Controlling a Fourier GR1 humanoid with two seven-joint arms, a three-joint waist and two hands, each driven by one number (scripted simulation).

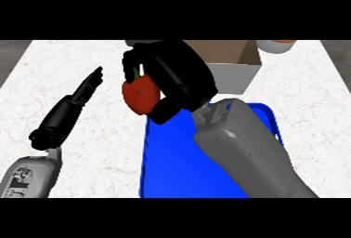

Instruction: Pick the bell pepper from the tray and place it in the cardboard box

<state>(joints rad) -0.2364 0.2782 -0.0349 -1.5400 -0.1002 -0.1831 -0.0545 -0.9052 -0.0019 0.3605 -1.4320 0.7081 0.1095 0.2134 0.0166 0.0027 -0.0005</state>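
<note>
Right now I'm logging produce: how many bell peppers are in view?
1: the red bell pepper is held in the right hand, left of the blue tray. The arm may hide others.

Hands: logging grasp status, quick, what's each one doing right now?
Left hand: open, fingers straight, holding nothing.
Right hand: shut on the bell pepper.

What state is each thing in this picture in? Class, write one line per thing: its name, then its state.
Bell pepper: red, lifted off the tray, held by the right robot hand.
Right robot hand: curled round the pepper.
Left robot hand: open, fingers straight, holding nothing.
Tray: blue, flat on the counter, nothing showing on its visible part.
Cardboard box: open at the top, upright.
</note>
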